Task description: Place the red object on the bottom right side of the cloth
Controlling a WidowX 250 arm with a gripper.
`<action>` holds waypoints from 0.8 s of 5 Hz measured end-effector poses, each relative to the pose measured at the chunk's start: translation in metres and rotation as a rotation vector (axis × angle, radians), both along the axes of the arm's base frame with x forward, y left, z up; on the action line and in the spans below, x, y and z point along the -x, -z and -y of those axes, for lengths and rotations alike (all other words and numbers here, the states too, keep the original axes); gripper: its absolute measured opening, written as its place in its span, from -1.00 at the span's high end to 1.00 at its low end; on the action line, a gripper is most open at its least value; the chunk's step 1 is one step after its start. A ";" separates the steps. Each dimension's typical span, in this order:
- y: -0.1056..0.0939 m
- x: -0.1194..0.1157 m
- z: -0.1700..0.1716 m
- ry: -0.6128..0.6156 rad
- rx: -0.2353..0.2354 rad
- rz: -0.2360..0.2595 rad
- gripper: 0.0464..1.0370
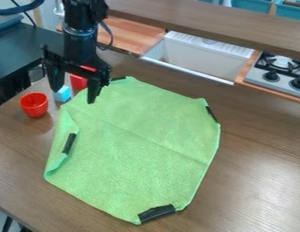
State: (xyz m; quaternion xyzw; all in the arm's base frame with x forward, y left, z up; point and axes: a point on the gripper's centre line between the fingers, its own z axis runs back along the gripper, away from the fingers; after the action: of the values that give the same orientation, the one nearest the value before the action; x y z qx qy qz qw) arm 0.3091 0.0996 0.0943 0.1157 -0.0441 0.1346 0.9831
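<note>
Nearest me, black tape (157,213) marks the lower right edge of the green cloth (137,149), my goal. Farther back, the red cup (34,105) sits off its left edge, left of my open claw (74,95). Between the spread fingers I see a blue block (61,94) and, just behind, a red block (78,82), likelier my target.

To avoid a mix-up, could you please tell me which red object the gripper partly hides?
The red object just right of the light-blue block, behind the open gripper; the red cup at left is unobstructed.
</note>
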 end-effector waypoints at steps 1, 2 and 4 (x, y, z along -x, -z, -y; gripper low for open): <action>0.010 0.001 0.001 0.002 0.012 -0.030 -0.93; 0.015 -0.010 0.001 0.059 0.022 -0.025 -0.93; 0.015 -0.035 -0.025 0.243 0.080 0.049 -0.93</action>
State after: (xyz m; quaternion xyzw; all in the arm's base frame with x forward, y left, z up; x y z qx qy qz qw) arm 0.3443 0.1247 0.0792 0.0667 -0.0762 0.0191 0.9947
